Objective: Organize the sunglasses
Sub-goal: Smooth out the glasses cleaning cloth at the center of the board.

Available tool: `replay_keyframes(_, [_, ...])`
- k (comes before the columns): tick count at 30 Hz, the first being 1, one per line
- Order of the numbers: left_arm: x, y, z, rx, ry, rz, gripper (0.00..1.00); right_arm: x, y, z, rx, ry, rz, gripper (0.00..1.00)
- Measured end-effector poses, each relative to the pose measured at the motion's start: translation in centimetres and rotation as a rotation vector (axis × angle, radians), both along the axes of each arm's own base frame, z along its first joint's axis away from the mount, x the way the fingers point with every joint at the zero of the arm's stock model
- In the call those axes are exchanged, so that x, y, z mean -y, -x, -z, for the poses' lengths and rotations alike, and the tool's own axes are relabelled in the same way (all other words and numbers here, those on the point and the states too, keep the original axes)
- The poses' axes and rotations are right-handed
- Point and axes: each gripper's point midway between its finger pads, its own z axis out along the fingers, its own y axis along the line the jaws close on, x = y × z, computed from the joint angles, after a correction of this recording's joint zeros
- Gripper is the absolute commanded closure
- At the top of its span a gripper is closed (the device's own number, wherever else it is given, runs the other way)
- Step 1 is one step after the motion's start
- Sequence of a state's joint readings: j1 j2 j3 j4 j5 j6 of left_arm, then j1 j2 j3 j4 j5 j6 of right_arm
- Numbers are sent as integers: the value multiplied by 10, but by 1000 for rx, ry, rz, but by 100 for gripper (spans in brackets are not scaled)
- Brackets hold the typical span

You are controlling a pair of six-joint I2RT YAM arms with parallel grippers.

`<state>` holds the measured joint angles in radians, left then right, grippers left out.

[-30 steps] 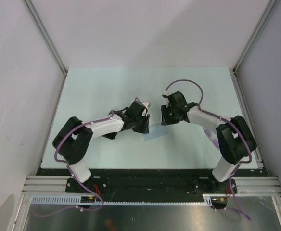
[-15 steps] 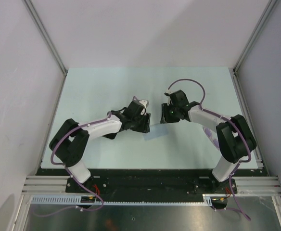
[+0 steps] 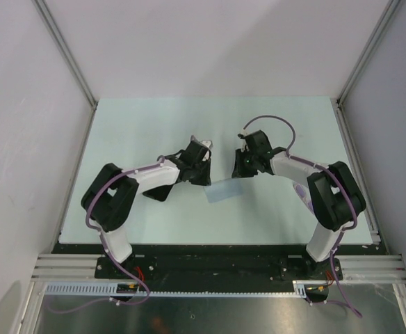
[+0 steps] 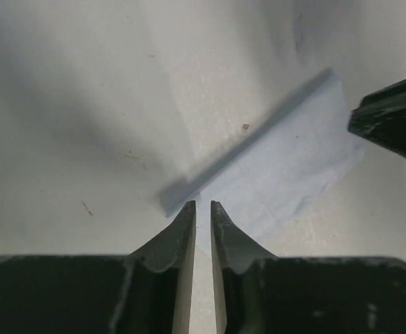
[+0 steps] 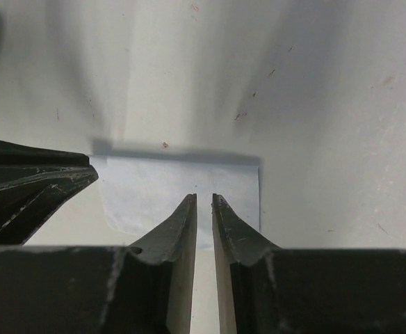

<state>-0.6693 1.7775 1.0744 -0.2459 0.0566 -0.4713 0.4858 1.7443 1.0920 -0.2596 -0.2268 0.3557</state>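
Hovering low over the pale green tabletop [image 3: 147, 125], the left gripper [image 4: 203, 206] has its fingers drawn to a thin slit with nothing between them. Its tips sit at a corner of the flat light blue rectangular cloth [image 4: 279, 167]. Right gripper [image 5: 204, 199] likewise near-closed, over the cloth's opposite edge. Pale purple patch [image 3: 303, 195] beside right forearm; cannot tell whether it is the pink-framed sunglasses.

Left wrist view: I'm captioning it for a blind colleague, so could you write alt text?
The left gripper, almost shut, sits at the near edge of a light blue cloth on a white table. The right gripper's black tip shows at the right edge, by the cloth's far corner.
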Motion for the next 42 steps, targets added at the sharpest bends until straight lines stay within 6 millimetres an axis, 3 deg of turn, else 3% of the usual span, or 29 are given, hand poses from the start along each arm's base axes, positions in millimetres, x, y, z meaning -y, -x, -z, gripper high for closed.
replay_keyframes(5, [8, 0, -1, -12, 27, 21, 86, -5, 4, 9, -33, -12, -8, 81])
replay_keyframes(16, [12, 2, 17, -56, 22, 37, 86, -15, 5, 34, -93, -42, -16, 81])
replay_keyframes(37, [6, -16, 18, -25, 13, 16, 85, -22, -11, 35, -74, -67, -12, 82])
replay_keyframes(42, [-11, -21, 17, 4, -17, -14, 83, -10, -20, 35, -65, -57, 21, 81])
